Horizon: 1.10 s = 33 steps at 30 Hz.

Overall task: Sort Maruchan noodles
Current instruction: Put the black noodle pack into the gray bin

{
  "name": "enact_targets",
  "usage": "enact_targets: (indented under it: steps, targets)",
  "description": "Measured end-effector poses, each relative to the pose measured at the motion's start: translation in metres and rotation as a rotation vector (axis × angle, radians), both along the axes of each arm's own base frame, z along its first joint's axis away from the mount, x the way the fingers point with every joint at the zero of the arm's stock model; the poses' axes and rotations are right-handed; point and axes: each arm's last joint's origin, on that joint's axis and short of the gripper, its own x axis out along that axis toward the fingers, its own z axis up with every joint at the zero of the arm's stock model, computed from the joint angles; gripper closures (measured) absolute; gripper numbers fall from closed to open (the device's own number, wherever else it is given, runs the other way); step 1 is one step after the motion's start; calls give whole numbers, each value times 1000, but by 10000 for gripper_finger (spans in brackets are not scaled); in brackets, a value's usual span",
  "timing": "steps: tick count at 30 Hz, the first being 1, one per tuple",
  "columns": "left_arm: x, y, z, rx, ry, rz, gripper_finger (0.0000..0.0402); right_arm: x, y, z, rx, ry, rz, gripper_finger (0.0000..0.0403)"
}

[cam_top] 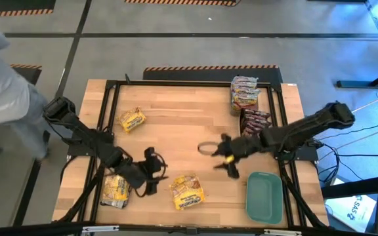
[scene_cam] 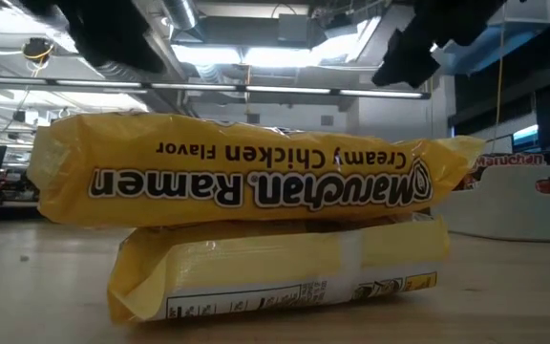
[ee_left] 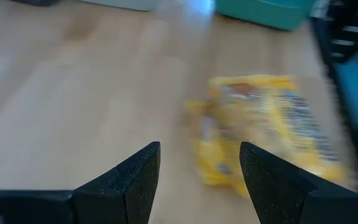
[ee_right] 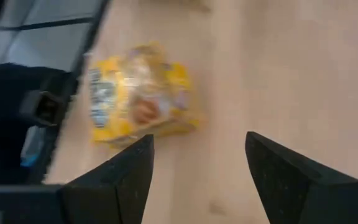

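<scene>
- Left pincer hovering over the near-left counter, fingers spread, grasping nothing; a yellow stack lying just beyond it.
- Right pincer hanging mid-counter, released and empty, fingers apart.
- Yellow packet lying alone toward the far left.
- More yellow packets sitting at the near-left edge.
- Silvery-pink pile resting far right, brown-red pile just beside it.
- Teal bin standing near right.
- Low view: two yellow packets stacked, top one reading upside down.
</scene>
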Motion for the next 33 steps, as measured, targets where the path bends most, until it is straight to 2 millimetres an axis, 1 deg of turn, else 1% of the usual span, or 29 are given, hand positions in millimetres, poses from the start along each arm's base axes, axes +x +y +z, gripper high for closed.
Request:
enact_targets:
  steps: [4,6,8,11,13,17,19,23,26,28,33]
  targets:
    - [-9,-26,19,-135,101,-40,186,14,32,-19,15,-53,85,166]
    - [-17,-39,25,-258,181,-49,186,19,46,-29,25,-56,100,166]
    - [-27,-53,29,-433,267,-50,186,23,58,-38,27,-53,114,166]
    - [-47,-73,29,-674,388,7,186,28,74,-47,27,-62,116,166]
    - [-64,-86,29,-782,466,56,186,30,81,-53,10,-62,113,166]
    - [-95,-104,27,-922,569,184,186,34,93,-58,8,-107,103,166]
    - [-106,-110,22,-969,602,270,186,35,97,-59,21,-129,112,166]
    - [-118,-114,0,-982,694,409,186,34,105,-61,25,-150,119,166]
    - [-122,-110,-16,-900,779,487,186,33,106,-61,23,-150,95,166]
    - [-122,-105,-19,-855,787,529,186,32,108,-61,24,-148,99,166]
    - [-121,-93,-23,-767,730,631,186,32,108,-61,31,-145,92,166]
